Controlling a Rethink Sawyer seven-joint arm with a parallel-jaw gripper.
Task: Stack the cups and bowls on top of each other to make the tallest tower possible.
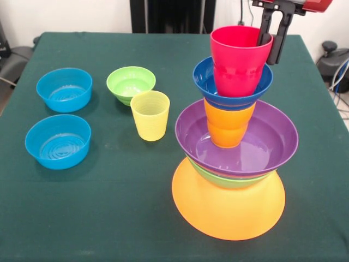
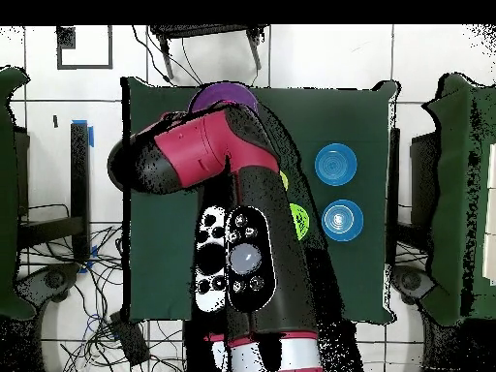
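Gripper [image 1: 274, 34] pinches the rim of the red cup [image 1: 240, 61], one finger inside, one outside; cup sits in the dark blue bowl [image 1: 204, 76] atop the tower [image 1: 232, 164]. Thin, stiff plastic looks light and slick; the rim seems the only practical hold.

Tower base [image 1: 228, 210]: orange; purple bowl [image 1: 237, 139]; dark blue bowl [image 1: 232, 82]
Top cup [image 1: 239, 60]: red
Loose cup [image 1: 150, 114]: translucent yellow
Table [image 1: 109, 218]: dark green
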